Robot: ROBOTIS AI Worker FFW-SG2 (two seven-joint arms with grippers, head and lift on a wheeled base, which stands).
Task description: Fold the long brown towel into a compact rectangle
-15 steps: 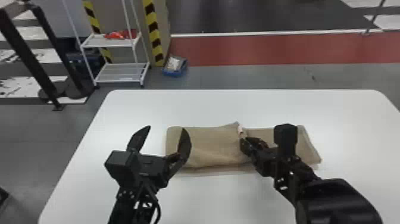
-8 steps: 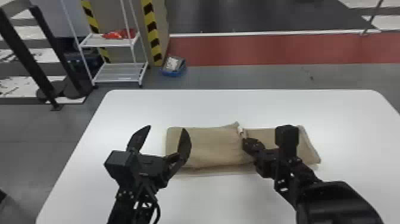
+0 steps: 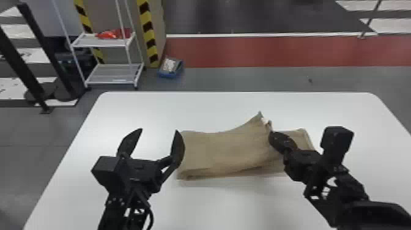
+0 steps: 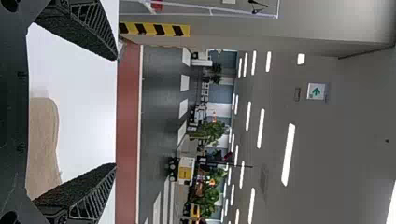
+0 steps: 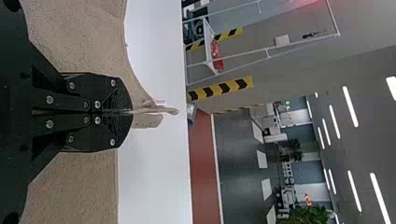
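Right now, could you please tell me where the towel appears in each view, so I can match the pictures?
Head view: towel mid-table, one corner raised by the right gripper.
Left wrist view: towel beyond the left gripper, partly behind one finger.
Right wrist view: towel pinched by the right gripper, cloth either side.
Shared landmark: red floor strip.

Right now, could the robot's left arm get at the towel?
Probably yes. The left pincer hangs open near the left end of the towel, with nothing visible between them. The right pincer grips it farther along, so seems out of the way.
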